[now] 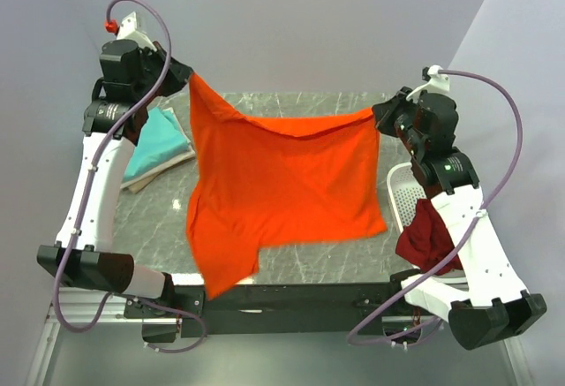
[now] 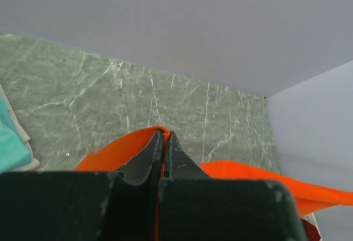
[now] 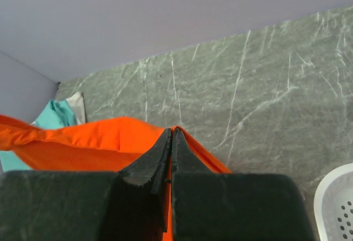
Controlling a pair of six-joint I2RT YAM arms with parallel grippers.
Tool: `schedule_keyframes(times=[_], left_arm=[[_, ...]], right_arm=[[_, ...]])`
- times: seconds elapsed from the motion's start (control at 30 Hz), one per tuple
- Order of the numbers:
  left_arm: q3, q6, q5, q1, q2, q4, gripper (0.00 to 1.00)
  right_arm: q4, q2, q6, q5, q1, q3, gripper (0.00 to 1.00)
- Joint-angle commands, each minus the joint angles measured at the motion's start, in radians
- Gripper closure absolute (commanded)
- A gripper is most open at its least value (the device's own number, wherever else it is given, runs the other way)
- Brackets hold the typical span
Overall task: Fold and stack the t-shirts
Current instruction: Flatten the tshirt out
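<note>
The bright orange t-shirt hangs spread in the air over the table, stretched between both arms. My left gripper is shut on its upper left corner; the orange cloth shows pinched at the tips. My right gripper is shut on its upper right corner, with cloth pinched at the tips. A folded teal t-shirt lies on a cream one at the table's left. A dark red t-shirt hangs over the basket at right.
The white perforated basket stands at the table's right edge, under my right arm; its rim shows in the right wrist view. The grey marble table runs to the back wall. The orange shirt's lower left sleeve hangs past the front edge.
</note>
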Motion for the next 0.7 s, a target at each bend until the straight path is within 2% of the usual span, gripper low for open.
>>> schedule_keyframes(times=[0.0,0.23,0.5,0.67], left_arm=[[0.055,0.032,0.005,0.003,-0.091,0.033,1.00],[0.054,-0.068,-0.018,0.005,-0.278,0.133,1.00],[0.112,-0.083,-0.112,0.005,-0.476,0.114,0.99],[0.118,-0.091,-0.158,0.005,-0.562,0.157,1.00]], right_arm=[[0.058,-0.065,0.002,0.005,-0.007,0.033,1.00],[-0.013,-0.175,-0.010,-0.061,-0.005,0.174,1.00],[-0.031,-0.293,-0.067,-0.121,-0.005,0.344,1.00],[-0.026,-0.335,-0.077,-0.139,-0.005,0.404,1.00]])
